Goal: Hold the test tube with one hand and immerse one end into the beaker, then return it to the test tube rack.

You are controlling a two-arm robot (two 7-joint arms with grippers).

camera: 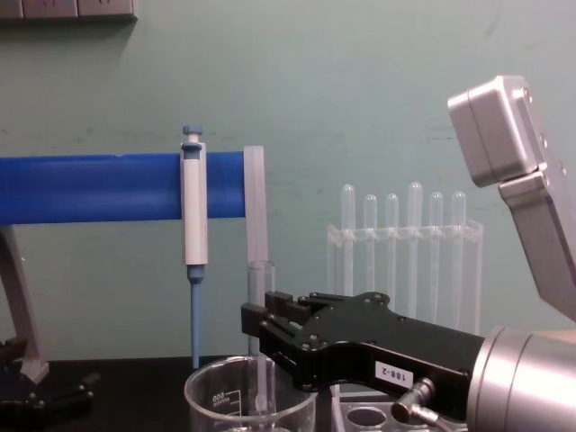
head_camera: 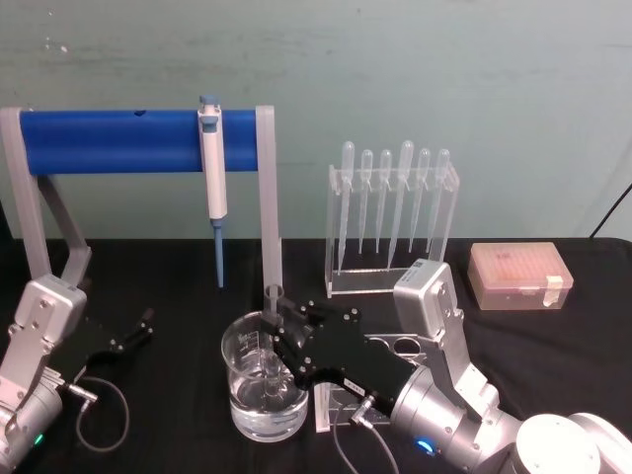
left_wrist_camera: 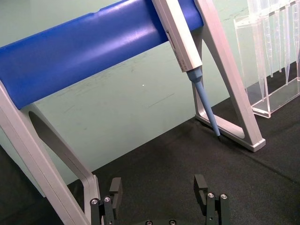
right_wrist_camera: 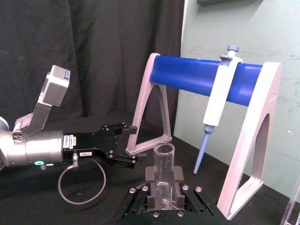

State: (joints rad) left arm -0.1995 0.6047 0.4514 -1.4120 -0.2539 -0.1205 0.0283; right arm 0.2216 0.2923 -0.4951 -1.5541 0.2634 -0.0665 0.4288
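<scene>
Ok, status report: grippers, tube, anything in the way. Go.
Right gripper shut on test tube, upright, lower end inside beaker. Left gripper open, idle at table's left. Pipettor hangs behind, clear.

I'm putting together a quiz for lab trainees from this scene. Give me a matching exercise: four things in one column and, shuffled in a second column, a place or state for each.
Things
1. test tube
2. pipettor
3. left gripper
4. pink box

Places or states
A. open, parked at the robot's left
B. hanging on the blue bar
C. on the table, at its right side
D. upright in the shut right gripper, lower end inside the beaker

Pairs: 1-D, 2-B, 3-A, 4-C
</scene>
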